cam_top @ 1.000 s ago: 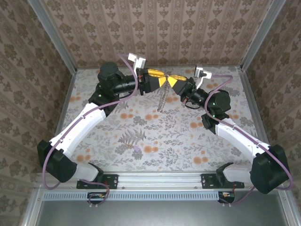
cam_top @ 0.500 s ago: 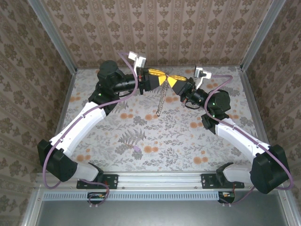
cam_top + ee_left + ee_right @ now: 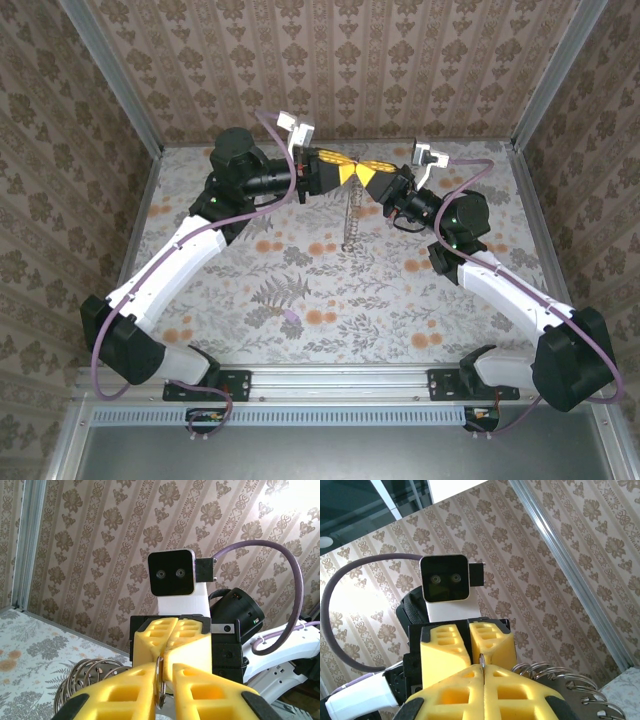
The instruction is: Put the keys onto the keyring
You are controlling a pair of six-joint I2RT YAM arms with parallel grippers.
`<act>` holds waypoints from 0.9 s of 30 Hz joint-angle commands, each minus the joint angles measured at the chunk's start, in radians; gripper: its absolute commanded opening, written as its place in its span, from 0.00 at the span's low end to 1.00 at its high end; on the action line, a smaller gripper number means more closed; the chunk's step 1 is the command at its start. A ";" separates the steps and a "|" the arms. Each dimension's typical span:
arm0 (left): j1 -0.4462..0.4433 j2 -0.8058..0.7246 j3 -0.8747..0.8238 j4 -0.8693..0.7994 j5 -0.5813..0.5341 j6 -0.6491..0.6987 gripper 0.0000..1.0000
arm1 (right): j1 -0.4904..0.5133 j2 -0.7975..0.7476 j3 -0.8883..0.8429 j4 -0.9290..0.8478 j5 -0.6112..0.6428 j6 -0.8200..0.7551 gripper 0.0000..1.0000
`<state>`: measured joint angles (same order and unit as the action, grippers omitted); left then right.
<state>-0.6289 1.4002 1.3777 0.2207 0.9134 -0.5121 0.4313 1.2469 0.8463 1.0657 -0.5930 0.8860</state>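
Observation:
High over the back of the table my two yellow-fingered grippers meet tip to tip. The keyring [image 3: 160,680] stands edge-on between them as a thin metal loop. My left gripper [image 3: 345,172] [image 3: 165,667] has closed down on it. My right gripper [image 3: 364,179] [image 3: 483,666] is shut on the keyring [image 3: 482,659] from the other side. The keys [image 3: 349,218] hang straight down from the meeting point as a jagged silvery chain, their lower end close to the table. Silvery loops of the keys [image 3: 82,677] [image 3: 555,672] show beside the fingers.
The flower-patterned table [image 3: 330,290] is walled with patterned panels at the back [image 3: 340,70] and on both sides. Aluminium posts [image 3: 115,80] stand at the back corners. Both arms reach inward from the near rail [image 3: 330,385].
The left gripper's fingers have closed in on the keyring. The hanging keys swung from a leftward slant to straight down. The right gripper kept its grip.

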 commanded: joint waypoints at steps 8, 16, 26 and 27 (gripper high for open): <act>-0.008 -0.006 0.021 -0.003 0.055 0.046 0.00 | 0.006 -0.005 0.032 0.003 -0.004 -0.024 0.00; -0.006 -0.043 -0.023 -0.038 0.014 0.152 0.00 | 0.003 -0.031 0.043 -0.101 0.009 -0.044 0.19; 0.017 -0.111 -0.119 -0.026 -0.004 0.300 0.00 | -0.094 -0.293 -0.025 -0.568 0.131 -0.161 0.52; 0.018 -0.121 -0.132 -0.012 -0.003 0.313 0.00 | -0.105 -0.314 -0.042 -0.593 0.143 -0.157 0.53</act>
<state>-0.6201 1.3312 1.2636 0.1577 0.9005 -0.2829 0.3500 0.9821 0.8387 0.6312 -0.5083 0.7612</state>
